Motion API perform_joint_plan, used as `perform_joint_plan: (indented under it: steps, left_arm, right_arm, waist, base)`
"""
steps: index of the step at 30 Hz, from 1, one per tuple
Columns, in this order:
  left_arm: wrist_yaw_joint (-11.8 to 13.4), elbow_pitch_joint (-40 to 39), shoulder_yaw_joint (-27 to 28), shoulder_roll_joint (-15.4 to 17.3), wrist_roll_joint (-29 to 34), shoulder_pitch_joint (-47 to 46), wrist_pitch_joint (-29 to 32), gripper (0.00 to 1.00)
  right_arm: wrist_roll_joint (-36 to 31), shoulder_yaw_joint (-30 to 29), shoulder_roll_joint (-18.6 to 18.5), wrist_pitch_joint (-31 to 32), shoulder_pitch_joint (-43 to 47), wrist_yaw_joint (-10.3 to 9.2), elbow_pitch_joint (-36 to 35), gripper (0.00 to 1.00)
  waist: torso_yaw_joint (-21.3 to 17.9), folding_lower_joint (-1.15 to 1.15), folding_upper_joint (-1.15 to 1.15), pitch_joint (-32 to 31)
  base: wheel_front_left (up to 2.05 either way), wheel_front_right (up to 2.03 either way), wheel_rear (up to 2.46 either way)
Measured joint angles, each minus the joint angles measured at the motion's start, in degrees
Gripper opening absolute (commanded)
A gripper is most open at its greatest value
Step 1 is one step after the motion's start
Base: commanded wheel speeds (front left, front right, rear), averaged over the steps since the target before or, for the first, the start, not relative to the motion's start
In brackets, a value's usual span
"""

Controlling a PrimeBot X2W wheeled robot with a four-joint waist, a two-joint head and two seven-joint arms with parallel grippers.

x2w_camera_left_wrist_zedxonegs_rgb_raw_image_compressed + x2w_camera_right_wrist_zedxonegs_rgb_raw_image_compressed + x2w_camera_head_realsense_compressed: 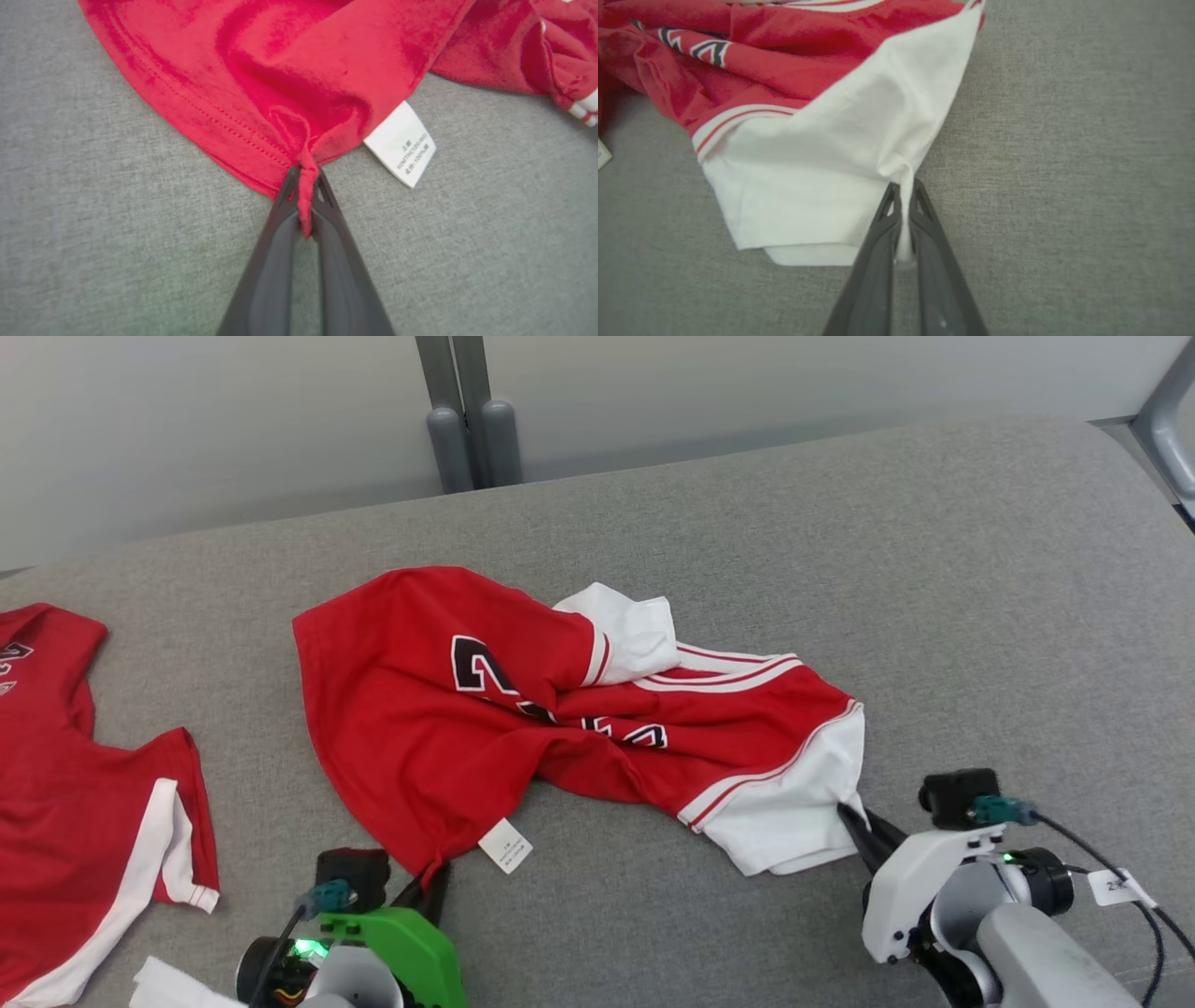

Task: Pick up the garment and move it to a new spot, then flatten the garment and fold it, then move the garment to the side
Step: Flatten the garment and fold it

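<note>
The garment [439, 709] is a red jersey with white sleeves and dark numbers, lying crumpled in the middle of the grey surface. My left gripper [431, 877] is shut on its red hem beside a white care label [505, 846]. In the left wrist view a pinch of red hem [304, 196] stands between the closed fingers [273, 261] of the left gripper [304, 179]. My right gripper [851, 817] is shut on the white sleeve's corner [903, 219]; the right gripper [902, 189] squeezes a fold of white cloth.
A second red and white garment [75, 784] lies at the left edge of the grey padded surface [980, 616]. White cloth [173, 987] shows at the bottom left. Grey posts [471, 439] stand beyond the far edge. Bare grey surface stretches to the right.
</note>
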Motion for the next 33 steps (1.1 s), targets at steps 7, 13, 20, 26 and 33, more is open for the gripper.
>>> perform_joint_plan:
  steps: [7,13,20,26,33]
  left_arm:
    - [0.4,-29.3,5.2,6.2,-4.1,4.5,4.3,0.0]
    - [2.9,-53.9,9.4,10.7,-6.9,-2.8,17.1,0.0]
    - [2.2,-45.5,7.8,13.1,-6.8,-35.1,27.0,0.0]
    - [0.9,-25.4,4.5,12.7,-1.8,-61.5,23.0,0.0]
    - [2.6,-3.5,1.7,10.9,7.1,-80.0,4.9,0.0]
  right_arm:
    - [16.6,-8.7,-7.9,5.7,6.9,-0.05,-28.9,0.0]
    - [25.5,-21.1,-10.6,16.3,3.1,-0.05,-48.4,0.0]
    - [19.9,-27.6,-7.4,27.7,-28.4,-0.05,-42.6,0.0]
    - [5.0,-29.6,-0.9,27.2,-56.9,-0.05,-27.5,0.0]
    - [-6.3,-34.0,4.9,12.4,-77.0,-0.05,-7.9,0.0]
  waist:
    - [-0.8,0.0,0.0,-0.3]
    - [-0.8,0.0,0.0,2.2]
    - [-1.0,0.0,0.0,9.3]
    - [-0.5,0.01,0.0,17.5]
    - [0.0,0.02,0.0,27.0]
  base:
    - [0.0,0.0,0.0]
    - [0.0,0.0,0.0]
    - [0.0,0.0,0.0]
    - [0.0,0.0,0.0]
    - [0.0,0.0,0.0]
